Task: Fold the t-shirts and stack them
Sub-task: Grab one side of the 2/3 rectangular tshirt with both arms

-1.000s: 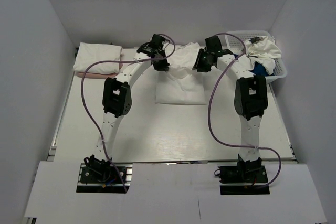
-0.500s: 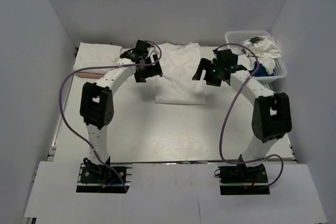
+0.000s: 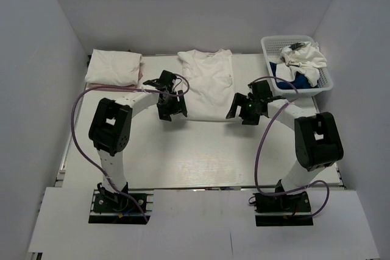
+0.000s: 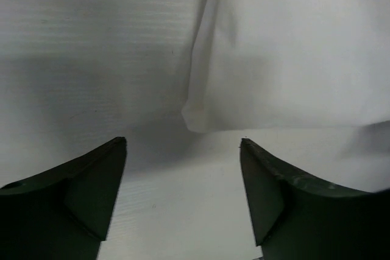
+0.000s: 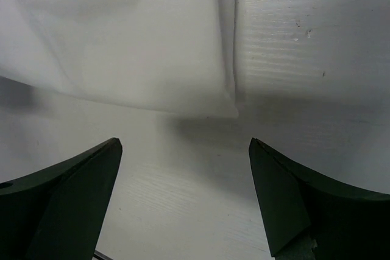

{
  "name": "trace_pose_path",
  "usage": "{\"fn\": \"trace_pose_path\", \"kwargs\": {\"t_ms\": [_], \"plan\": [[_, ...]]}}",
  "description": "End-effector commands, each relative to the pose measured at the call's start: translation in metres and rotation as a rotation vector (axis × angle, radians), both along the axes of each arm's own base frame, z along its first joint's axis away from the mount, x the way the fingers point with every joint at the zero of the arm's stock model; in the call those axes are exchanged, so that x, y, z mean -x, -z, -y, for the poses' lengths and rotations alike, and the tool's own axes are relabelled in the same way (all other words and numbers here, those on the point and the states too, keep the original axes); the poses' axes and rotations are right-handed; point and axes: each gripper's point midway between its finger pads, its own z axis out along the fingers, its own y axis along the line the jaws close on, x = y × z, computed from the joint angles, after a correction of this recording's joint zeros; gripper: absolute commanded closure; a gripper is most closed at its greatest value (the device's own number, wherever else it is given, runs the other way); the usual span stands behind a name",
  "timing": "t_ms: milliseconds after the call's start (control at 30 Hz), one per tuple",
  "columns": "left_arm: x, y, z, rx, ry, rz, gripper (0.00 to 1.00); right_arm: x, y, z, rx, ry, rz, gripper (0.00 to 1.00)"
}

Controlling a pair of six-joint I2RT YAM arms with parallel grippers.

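- t-shirt [image 3: 207, 86]: white, lying flat on the surface [image 3: 201, 156] in the middle of its far half.
- Its long axis runs from far to near. The collar points at the far edge and the straight hem faces the arm bases.
- It reads as a long narrow rectangle, with no sleeve sticking out at either side.
- The left end effector [image 3: 171, 106] sits at the near-left corner of the hem, jaws wide apart and gripping nothing.
- The right end effector [image 3: 244, 109] sits at the near-right corner of the hem, jaws equally wide and holding nothing.
- Only the top view shows the whole shirt and its heading, along with a folded pile [image 3: 113, 68] of white cloth in the far-left corner and a white basket [image 3: 266, 42] of crumpled cloth [image 3: 304, 59], white and blue, in the far-right corner.
- Only the wrist views show the hem corners close up. Each corner lies on the surface just beyond the dark fingers, in line with the gap between them.
- The left wrist view shows a fold line running up from its corner. The right wrist view shows a doubled side edge.
- From these views I cannot tell whether any finger touches the cloth.
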Motion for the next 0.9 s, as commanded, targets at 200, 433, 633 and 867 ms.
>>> {"fn": "trace_pose_path", "kwargs": {"t_ms": [200,433,633,867], "plan": [[-0.012,0.016,0.020,0.052,0.037,-0.012,0.43,-0.028,0.019,-0.010,-0.014,-0.017,-0.004,0.13],[0.006,0.025,0.024,0.079,0.044,-0.059,1.00,-0.022,0.019,-0.014,-0.030,-0.036,-0.034,0.68],[0.009,-0.009,0.027,0.112,0.057,0.015,1.00,0.001,-0.007,-0.003,-0.011,-0.032,0.003,1.00],[0.073,-0.054,0.005,0.124,0.052,0.047,1.00,0.070,-0.026,0.011,0.012,-0.095,-0.105,1.00]]}}
